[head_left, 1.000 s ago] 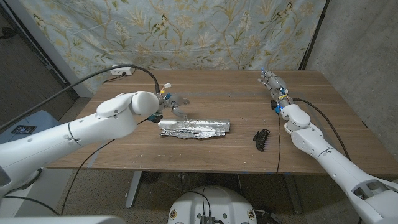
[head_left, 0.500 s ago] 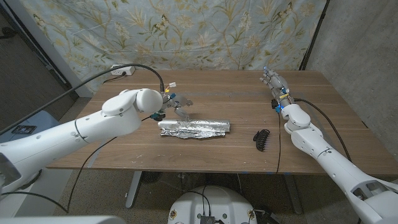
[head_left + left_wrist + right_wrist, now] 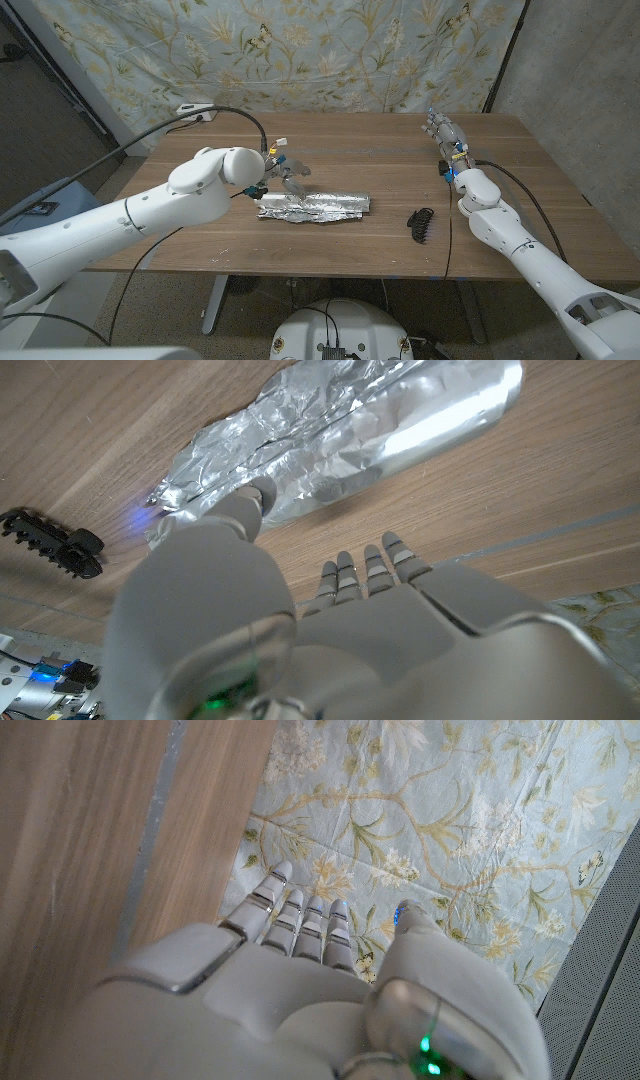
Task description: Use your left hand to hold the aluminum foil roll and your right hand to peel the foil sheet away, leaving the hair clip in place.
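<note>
Behind both hands, hung as a backdrop: one floral cloth. Just behind the left hand, attached to its cable: one small white connector. Between the two hands, nothing standing in the way.

One aluminum foil roll, crumpled, lying lengthwise just in front of the left hand, slightly toward the right hand. In the left wrist view, left hand poised above the foil, fingers straight and apart, holding nothing; thumb tip near the foil, contact not clear.

One black hair clip, well in front of the right hand, just past the roll's end. Right hand empty, fingers straight, side by side, thumb apart.
</note>
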`<action>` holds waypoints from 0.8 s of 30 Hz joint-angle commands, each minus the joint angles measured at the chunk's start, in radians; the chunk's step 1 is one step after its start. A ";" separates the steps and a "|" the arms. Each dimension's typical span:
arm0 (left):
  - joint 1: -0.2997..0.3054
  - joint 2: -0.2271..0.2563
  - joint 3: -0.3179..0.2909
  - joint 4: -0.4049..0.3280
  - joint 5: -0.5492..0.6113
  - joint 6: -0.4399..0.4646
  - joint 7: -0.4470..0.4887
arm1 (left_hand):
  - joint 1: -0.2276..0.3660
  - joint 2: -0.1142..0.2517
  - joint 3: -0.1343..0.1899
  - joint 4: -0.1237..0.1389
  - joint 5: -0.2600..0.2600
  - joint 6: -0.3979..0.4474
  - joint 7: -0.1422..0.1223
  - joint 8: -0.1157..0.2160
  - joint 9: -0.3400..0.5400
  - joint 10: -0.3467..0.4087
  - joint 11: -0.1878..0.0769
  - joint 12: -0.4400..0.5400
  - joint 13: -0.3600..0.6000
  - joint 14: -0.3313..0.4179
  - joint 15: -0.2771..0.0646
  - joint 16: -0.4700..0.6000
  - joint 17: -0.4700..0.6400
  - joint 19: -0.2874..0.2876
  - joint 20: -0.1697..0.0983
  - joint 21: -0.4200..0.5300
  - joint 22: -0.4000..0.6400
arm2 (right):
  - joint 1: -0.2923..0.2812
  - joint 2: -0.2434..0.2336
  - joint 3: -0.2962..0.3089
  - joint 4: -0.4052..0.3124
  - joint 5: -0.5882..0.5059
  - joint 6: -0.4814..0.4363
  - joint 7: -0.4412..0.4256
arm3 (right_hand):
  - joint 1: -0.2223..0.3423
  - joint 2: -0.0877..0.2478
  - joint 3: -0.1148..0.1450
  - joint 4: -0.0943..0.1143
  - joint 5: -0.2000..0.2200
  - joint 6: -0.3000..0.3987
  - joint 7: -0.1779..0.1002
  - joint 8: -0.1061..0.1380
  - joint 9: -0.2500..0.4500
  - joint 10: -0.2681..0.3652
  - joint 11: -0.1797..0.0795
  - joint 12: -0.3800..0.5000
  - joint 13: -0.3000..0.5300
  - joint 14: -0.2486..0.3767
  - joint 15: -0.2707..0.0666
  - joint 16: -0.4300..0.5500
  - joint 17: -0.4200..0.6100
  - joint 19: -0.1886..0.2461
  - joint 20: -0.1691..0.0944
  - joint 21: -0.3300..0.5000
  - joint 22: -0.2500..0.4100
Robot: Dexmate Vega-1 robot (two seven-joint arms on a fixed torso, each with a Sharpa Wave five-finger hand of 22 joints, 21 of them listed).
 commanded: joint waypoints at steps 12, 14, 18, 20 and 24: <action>0.070 -0.053 0.008 0.012 0.126 -0.018 0.031 | 0.025 0.003 -0.009 -0.004 0.012 0.019 -0.002 0.008 0.006 0.010 -0.004 0.020 0.017 0.010 0.000 0.007 0.009 0.013 -0.001 0.013 0.004 | 0.001 0.001 0.010 0.039 0.016 0.017 0.006 | 0.002 0.000 0.006 -0.009 0.001 -0.002 -0.003 0.001 0.004 -0.003 0.003 0.002 0.005 -0.003 -0.003 0.006 0.002 -0.004 -0.039 -0.002 0.003; 0.073 -0.060 0.006 0.022 0.125 -0.025 0.030 | 0.026 0.002 -0.010 -0.004 0.013 0.019 -0.002 0.008 0.006 0.010 -0.006 0.021 0.018 0.010 0.000 0.007 0.009 0.013 0.000 0.013 0.004 | 0.001 0.001 0.011 0.044 0.018 0.017 0.008 | 0.001 0.000 0.006 -0.010 0.001 -0.002 -0.002 0.002 0.004 -0.004 0.003 0.002 0.005 -0.003 -0.002 0.006 0.002 -0.004 -0.039 -0.002 0.003; 0.077 -0.077 0.010 0.041 0.137 -0.033 0.034 | 0.031 0.002 -0.011 -0.005 0.015 0.022 -0.003 0.008 0.006 0.010 -0.005 0.024 0.021 0.010 -0.001 0.007 0.010 0.015 0.000 0.014 0.004 | 0.001 0.000 0.014 0.054 0.022 0.019 0.011 | 0.001 0.000 0.007 -0.010 0.001 -0.003 -0.002 0.002 0.004 -0.004 0.003 0.003 0.005 -0.002 -0.002 0.006 0.002 -0.004 -0.039 -0.002 0.003; 0.075 -0.085 0.015 0.053 0.143 -0.042 0.030 | 0.032 0.003 -0.012 -0.005 0.015 0.023 -0.003 0.008 0.006 0.011 -0.004 0.026 0.022 0.011 0.000 0.007 0.011 0.015 0.000 0.015 0.004 | 0.000 -0.001 0.015 0.057 0.025 0.021 0.014 | 0.000 0.000 0.007 -0.011 0.001 -0.003 -0.002 0.002 0.004 -0.005 0.003 0.002 0.005 -0.003 -0.003 0.006 0.002 -0.004 -0.039 -0.001 0.003; 0.075 -0.104 0.025 0.072 0.160 -0.050 0.032 | 0.036 0.003 -0.013 -0.006 0.017 0.024 -0.004 0.007 0.007 0.012 -0.007 0.029 0.025 0.012 -0.003 0.007 0.011 0.016 -0.003 0.016 0.004 | -0.001 -0.002 0.018 0.067 0.031 0.022 0.020 | -0.001 0.000 0.007 -0.011 0.001 -0.003 -0.002 0.002 0.004 -0.004 0.003 0.003 0.005 -0.003 -0.004 0.007 0.002 -0.004 -0.039 -0.001 0.003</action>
